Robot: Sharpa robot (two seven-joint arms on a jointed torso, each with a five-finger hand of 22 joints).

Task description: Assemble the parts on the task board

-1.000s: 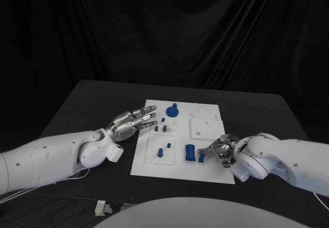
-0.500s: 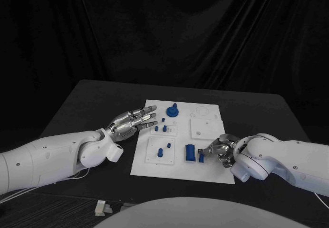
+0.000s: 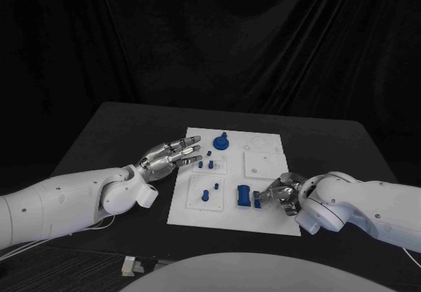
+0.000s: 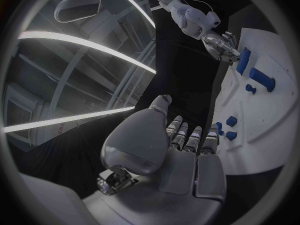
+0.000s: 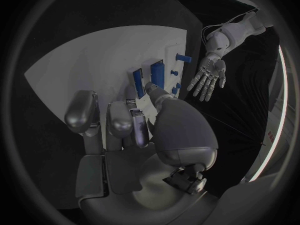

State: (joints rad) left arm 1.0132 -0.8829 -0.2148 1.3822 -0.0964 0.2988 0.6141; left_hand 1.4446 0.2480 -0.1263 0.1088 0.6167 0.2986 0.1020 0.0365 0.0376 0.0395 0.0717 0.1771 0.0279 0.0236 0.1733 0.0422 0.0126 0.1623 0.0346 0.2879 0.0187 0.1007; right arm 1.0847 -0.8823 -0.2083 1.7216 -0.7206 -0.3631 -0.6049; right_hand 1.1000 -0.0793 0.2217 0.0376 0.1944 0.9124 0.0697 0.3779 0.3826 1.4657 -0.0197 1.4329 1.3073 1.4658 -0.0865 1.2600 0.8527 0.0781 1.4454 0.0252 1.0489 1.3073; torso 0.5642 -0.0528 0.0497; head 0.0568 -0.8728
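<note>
The white task board (image 3: 263,216) lies in the middle of the black table. A blue round knob (image 3: 221,142) stands at its far end, with small blue pegs (image 3: 207,163) and another peg (image 3: 206,194) nearer. A blue block (image 3: 241,194) stands near the front. Right beside it is a small blue piece (image 3: 259,201), which my right hand (image 3: 281,193) pinches between thumb and fingertips at the board's right side; the right wrist view shows the thumb on that piece (image 5: 139,78). My left hand (image 3: 167,157) hovers at the board's left edge, fingers spread and holding nothing.
One raised white square plate sits on the board's right half. Bare black tabletop (image 3: 114,134) surrounds the board, and a black curtain hangs behind the table.
The right hand has shifted very slightly toward the board's near edge, still at the small blue piece. The left hand has not moved.
</note>
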